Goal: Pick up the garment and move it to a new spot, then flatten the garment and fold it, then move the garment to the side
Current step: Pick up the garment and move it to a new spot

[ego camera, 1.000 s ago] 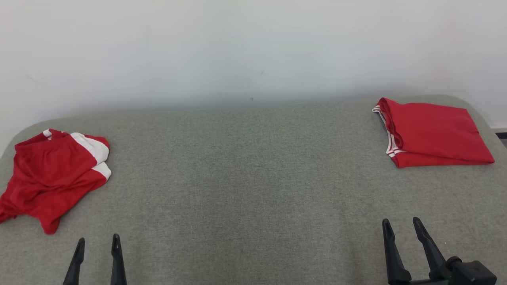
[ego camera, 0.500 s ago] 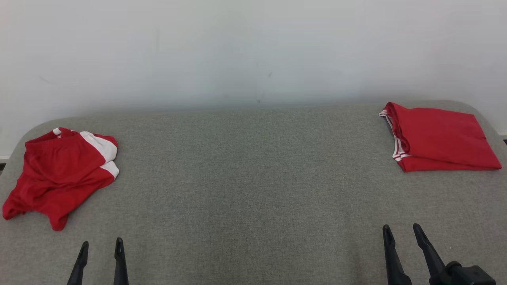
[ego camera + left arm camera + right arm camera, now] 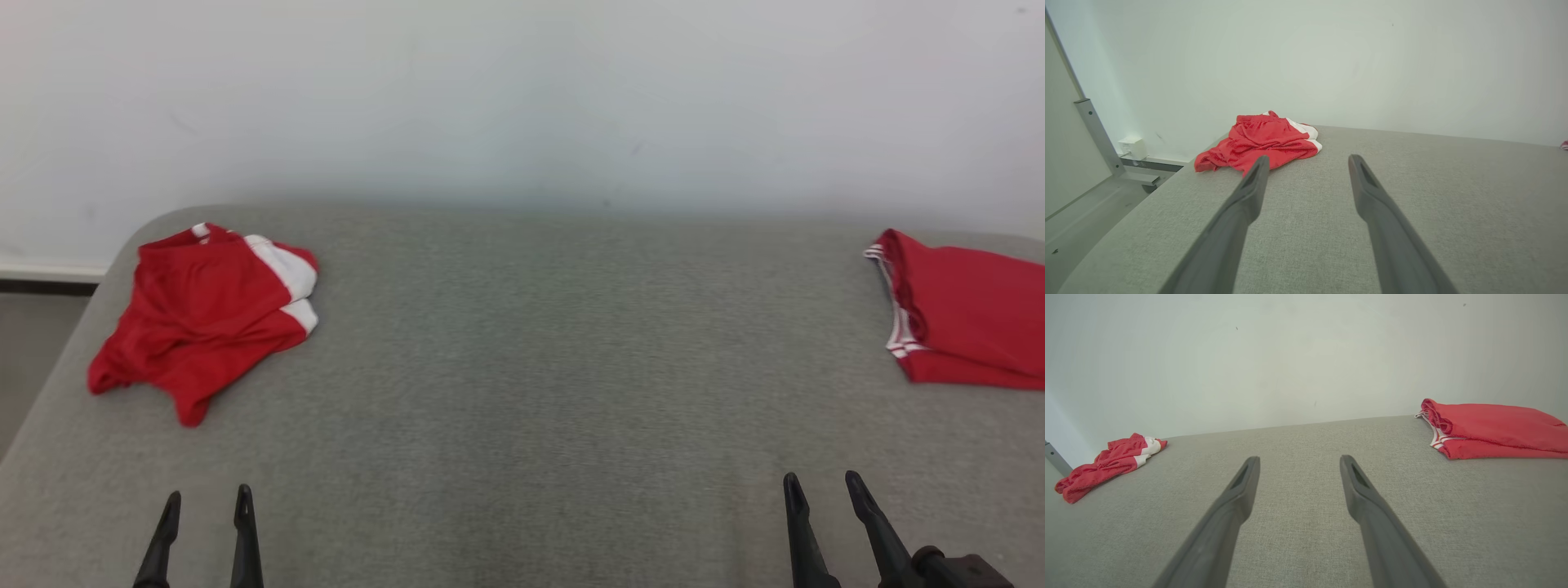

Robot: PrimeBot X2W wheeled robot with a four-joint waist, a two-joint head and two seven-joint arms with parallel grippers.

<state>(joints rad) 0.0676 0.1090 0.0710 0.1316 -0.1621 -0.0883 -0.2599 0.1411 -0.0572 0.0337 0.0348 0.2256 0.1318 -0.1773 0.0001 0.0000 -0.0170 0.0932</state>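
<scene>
Grey table [image 3: 522, 384] stretches before me under a white wall [image 3: 522, 90]. I see the crumpled red garment [image 3: 204, 314] at upper left and a folded cloth [image 3: 971, 327] at the right edge. My left gripper [image 3: 206, 492] and right gripper [image 3: 820, 475] hover low, jaws released, empty.

The left gripper [image 3: 207, 492] had two slim black fingers [image 3: 244, 531] that tapered to narrow, slightly rounded tips. The right gripper [image 3: 820, 475] had the same pair, rooted in a chunky black block [image 3: 971, 572] with a round knob [image 3: 927, 559]. In the wrist views the fingers looked matt dark grey, each with a long sunken slot [image 3: 1365, 177] near its tip.
</scene>
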